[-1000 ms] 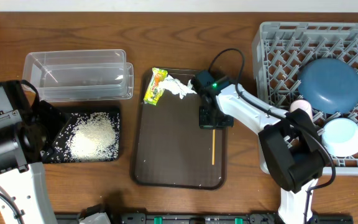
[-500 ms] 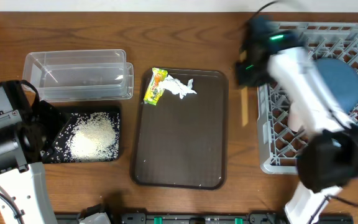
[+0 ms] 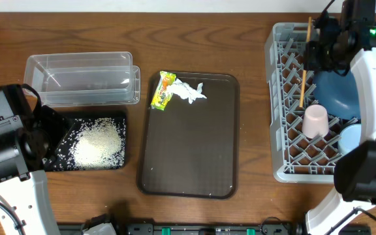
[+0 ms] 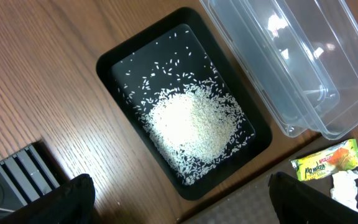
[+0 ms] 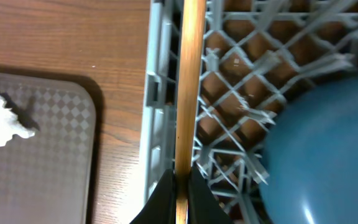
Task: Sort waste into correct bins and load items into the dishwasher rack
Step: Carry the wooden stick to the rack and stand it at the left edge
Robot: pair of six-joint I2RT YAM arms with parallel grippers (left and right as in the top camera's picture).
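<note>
Chopstick point(image 3: 303, 65): thin, straight, pale wood. It is pinched between the right fingers point(image 5: 163, 198), which are closed narrow on it. It is held over the left side of the rack point(image 3: 274, 130), roughly parallel to that wall. Whether its tip touches the lattice cannot be told.

Rack: grey plastic, square, with an open diagonal grid and pegs. The wood-grain counter point(image 3: 253, 163) is seen through the cells.

The right arm is stretched to the rack's far left corner, with the wrist beside the dark blue bowl point(image 3: 337, 91). The bowl is smooth, round and seated in the rack. A small pink cup point(image 3: 316, 121) is seated just beside the chopstick's near end. A pale bowl point(image 3: 352, 140) is partly hidden by the arm.

The left arm is parked at the counter's left edge. The left fingers point(image 4: 67, 202) are spread wide with nothing between them, and are hung above the black tray point(image 4: 112, 68). The tray is shallow, matte and rectangular. White rice grains point(image 4: 191, 124) are heaped in its middle, with loose ones scattered around. The clear tub point(image 4: 303, 74), glossy with rounded corners, is set just beside it.

The brown tray point(image 3: 188, 163), diamond-textured with rounded corners, is placed between the bins and the rack. The yellow-green wrapper point(image 3: 164, 90) is laid across its far left rim. The crumpled white tissue point(image 3: 189, 91) is touching the wrapper, on the tray.
</note>
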